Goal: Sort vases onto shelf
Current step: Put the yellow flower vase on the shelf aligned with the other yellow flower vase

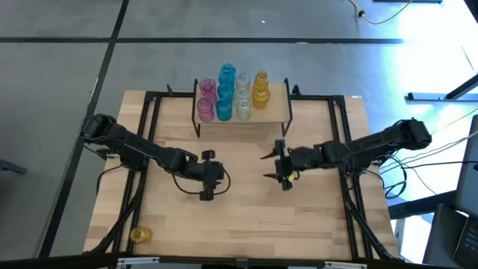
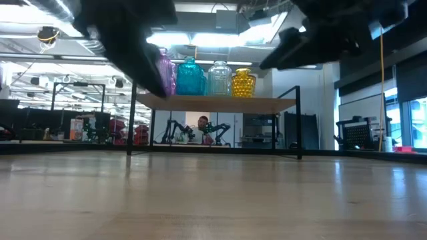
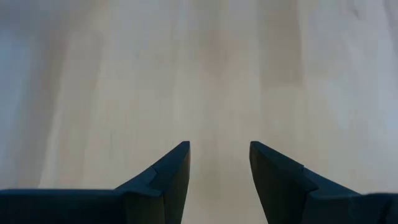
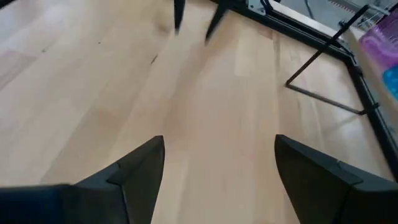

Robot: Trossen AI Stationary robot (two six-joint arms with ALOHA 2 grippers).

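The shelf (image 1: 278, 112) stands at the table's far middle on thin black legs, and its board also shows in the low view (image 2: 220, 104). On it stand several vases: pink (image 1: 205, 99), teal (image 1: 225, 93), clear (image 1: 243, 96) and amber (image 1: 261, 88). The low view shows them in a row: pink (image 2: 166, 73), teal (image 2: 190, 77), clear (image 2: 219, 78), amber (image 2: 243, 83). One more amber vase (image 1: 140, 235) stands alone near the table's near left corner. My left gripper (image 1: 210, 175) (image 3: 219, 150) and my right gripper (image 1: 270, 166) (image 4: 219, 144) hover open over bare wood in front of the shelf, facing each other.
Black metal frame rails (image 1: 146, 142) run along both sides of the table and across its far part beside the shelf. Bare tabletop (image 1: 246, 217) lies between the grippers and the near edge. The right wrist view catches a shelf leg (image 4: 323, 59) and a pink vase (image 4: 380, 38).
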